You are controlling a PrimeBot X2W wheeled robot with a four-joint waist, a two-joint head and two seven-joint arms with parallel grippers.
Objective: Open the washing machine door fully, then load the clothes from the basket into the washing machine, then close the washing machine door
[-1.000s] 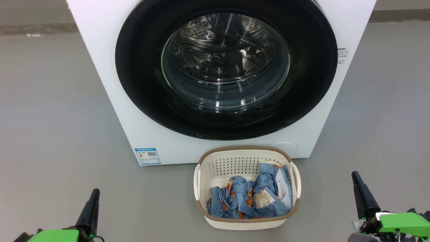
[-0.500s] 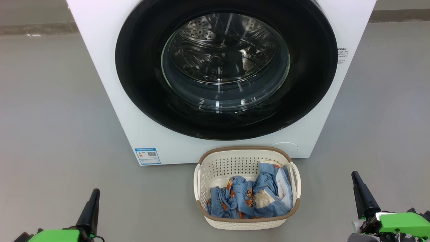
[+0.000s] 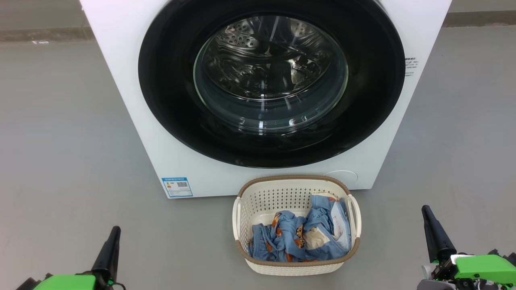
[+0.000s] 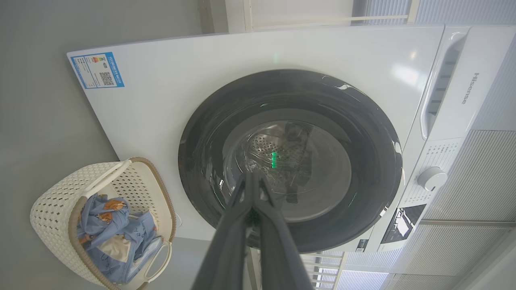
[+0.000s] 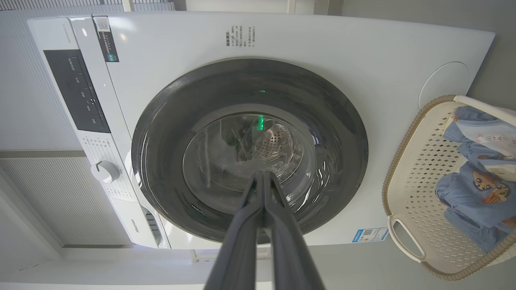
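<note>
The white washing machine point(image 3: 121, 60) stands ahead with its round black-rimmed door point(image 3: 169, 80) closed flush, the steel drum visible through the glass. On the floor in front sits the cream basket point(image 3: 258, 197) holding crumpled light blue clothes point(image 3: 298, 237) with bear prints. My left gripper point(image 3: 115, 231) is low at the left, shut and empty. At the lower right my right gripper point(image 3: 426, 211) is also shut on nothing. Both wrist views look at the door point(image 4: 201, 161) point(image 5: 342, 121) from a distance, with fingers pressed together at the left gripper point(image 4: 252, 175) and right gripper point(image 5: 263, 174). The basket point(image 4: 52, 201) point(image 5: 407, 169) shows beside the washing machine point(image 4: 161, 100) point(image 5: 322, 44).
Grey floor point(image 3: 60, 141) lies open to both sides of the machine and basket. A control panel with a dial point(image 4: 431, 178) sits on the machine's top front. A blue label sticker point(image 3: 177, 187) marks its lower left corner. Pale slatted panels point(image 4: 475, 181) stand behind the machine.
</note>
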